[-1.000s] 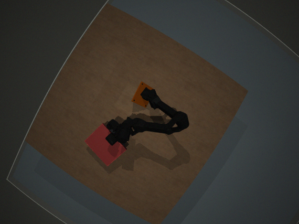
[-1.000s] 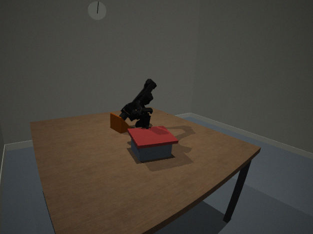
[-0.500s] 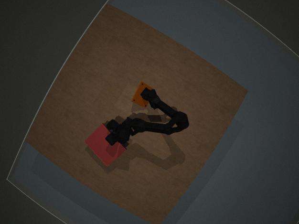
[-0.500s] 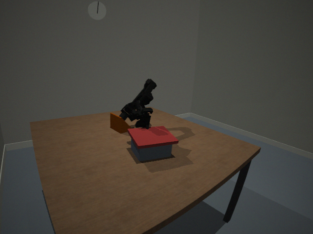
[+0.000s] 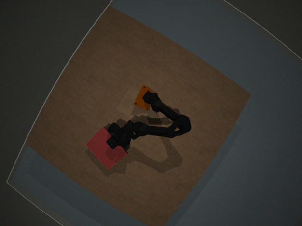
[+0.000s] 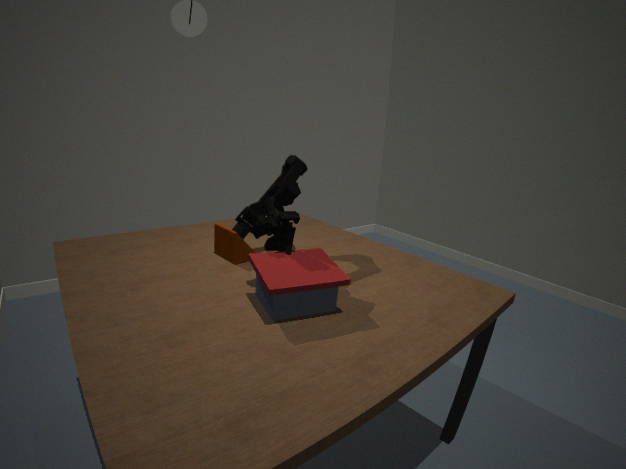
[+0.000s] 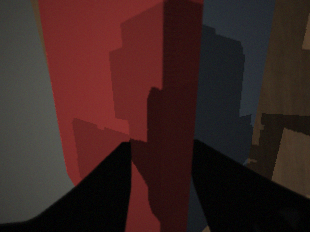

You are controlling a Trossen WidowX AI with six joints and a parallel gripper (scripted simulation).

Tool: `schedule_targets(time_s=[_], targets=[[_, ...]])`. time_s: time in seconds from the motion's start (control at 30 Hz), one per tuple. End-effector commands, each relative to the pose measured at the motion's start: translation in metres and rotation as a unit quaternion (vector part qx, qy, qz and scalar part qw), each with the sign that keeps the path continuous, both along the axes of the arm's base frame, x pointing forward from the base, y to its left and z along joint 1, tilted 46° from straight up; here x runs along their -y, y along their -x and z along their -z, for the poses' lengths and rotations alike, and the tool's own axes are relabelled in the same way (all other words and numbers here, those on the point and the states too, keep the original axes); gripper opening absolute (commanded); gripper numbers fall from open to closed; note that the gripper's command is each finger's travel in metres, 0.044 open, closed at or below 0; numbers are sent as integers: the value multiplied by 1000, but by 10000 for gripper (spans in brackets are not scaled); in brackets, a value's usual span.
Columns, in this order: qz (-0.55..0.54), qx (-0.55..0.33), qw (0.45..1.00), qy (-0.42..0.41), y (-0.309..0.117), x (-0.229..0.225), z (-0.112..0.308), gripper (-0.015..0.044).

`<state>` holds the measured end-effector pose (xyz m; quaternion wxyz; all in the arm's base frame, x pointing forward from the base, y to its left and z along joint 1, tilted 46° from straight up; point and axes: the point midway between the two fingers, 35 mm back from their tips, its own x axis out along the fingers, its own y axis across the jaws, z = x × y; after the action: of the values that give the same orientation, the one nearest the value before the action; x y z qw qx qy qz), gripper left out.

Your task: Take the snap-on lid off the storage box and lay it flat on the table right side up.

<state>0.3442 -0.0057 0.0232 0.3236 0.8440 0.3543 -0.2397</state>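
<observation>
The red lid (image 5: pixel 99 145) (image 6: pixel 300 270) (image 7: pixel 100 42) sits right side up over the grey-blue storage box (image 6: pixel 305 302) (image 7: pixel 235 12). In the exterior view its edge nearest the arm looks very slightly raised; I cannot tell whether it is unsnapped there. My gripper (image 5: pixel 114 136) (image 6: pixel 288 251) (image 7: pixel 159 148) is shut on the lid's near edge, about midway along it. In the wrist view one finger is on the top-face side and the other on the box-wall side of the rim. The fingertip contact is partly hidden in shadow.
The brown table (image 5: pixel 88 72) (image 6: pixel 156 359) carries everything. An orange block (image 5: pixel 138 99) (image 6: pixel 227 242) stands at the arm's base, behind the box in the exterior view. The arm bends out to the right in the top view. A table edge lies beyond the box at lower left.
</observation>
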Motion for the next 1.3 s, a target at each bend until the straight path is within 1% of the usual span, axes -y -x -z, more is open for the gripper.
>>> schedule_targets(time_s=[0.0, 1.27], targets=[[1, 2, 1000, 1, -2, 5, -5, 0], [1, 3, 1000, 2, -29, 40, -35, 0]])
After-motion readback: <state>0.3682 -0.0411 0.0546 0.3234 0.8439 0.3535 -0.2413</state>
